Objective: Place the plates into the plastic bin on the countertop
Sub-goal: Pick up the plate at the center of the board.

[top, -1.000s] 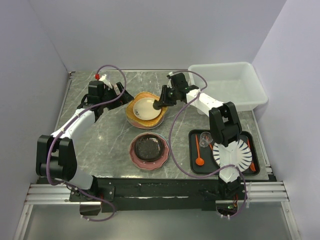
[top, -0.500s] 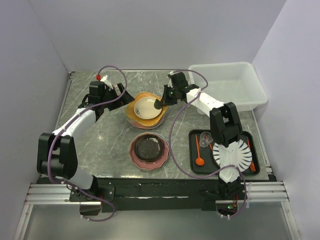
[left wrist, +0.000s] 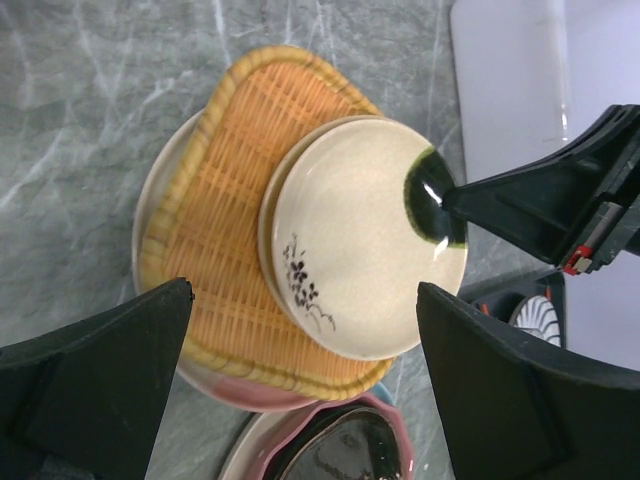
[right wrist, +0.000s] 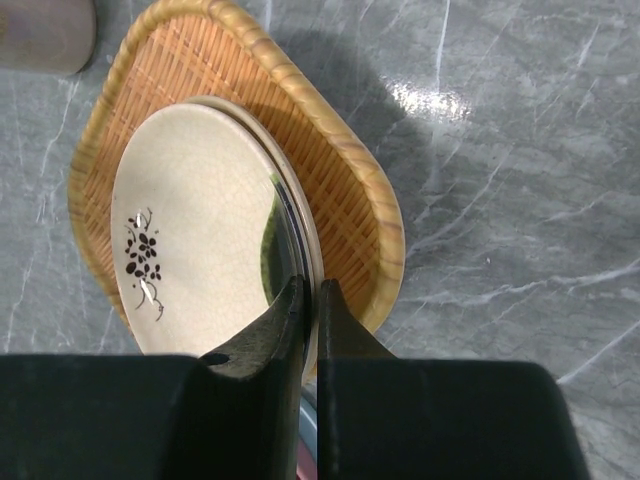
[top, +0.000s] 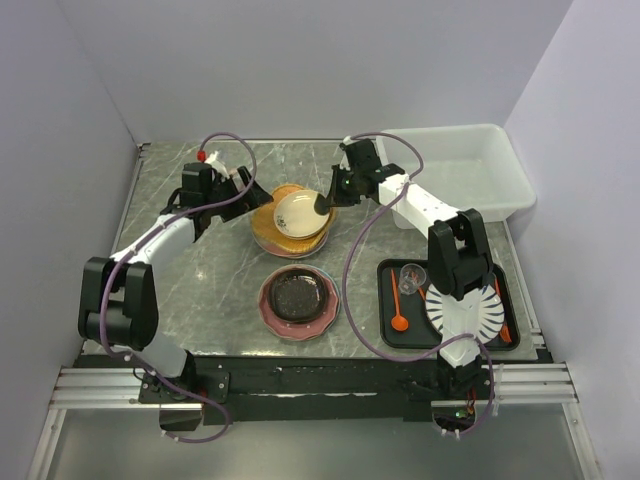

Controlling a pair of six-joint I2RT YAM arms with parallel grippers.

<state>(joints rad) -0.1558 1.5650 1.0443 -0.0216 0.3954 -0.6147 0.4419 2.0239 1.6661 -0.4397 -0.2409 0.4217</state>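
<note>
My right gripper (top: 322, 206) (right wrist: 309, 290) is shut on the rim of the small cream plate (top: 297, 213) (right wrist: 200, 230) and holds it tilted above the orange rounded-square plate (top: 280, 218) (right wrist: 330, 170). That orange plate tops a stack with a pink plate (left wrist: 215, 385) beneath. The cream plate (left wrist: 360, 235) has a small black flower mark. My left gripper (top: 243, 190) (left wrist: 300, 400) is open and empty just left of the stack. A black speckled plate (top: 298, 298) lies in a pink one nearer me. The plastic bin (top: 455, 170) stands at the back right on the countertop (top: 200, 280).
A black tray (top: 505, 335) at the front right holds a white plate with black stripes (top: 465, 305), a clear glass (top: 410, 278) and an orange spoon (top: 398, 310). Purple cables loop over both arms. Walls close in left, right and behind.
My right gripper has lifted the cream plate's right rim, so the plate now stands tilted and shifted slightly back. The left gripper has edged a little closer to the stack.
</note>
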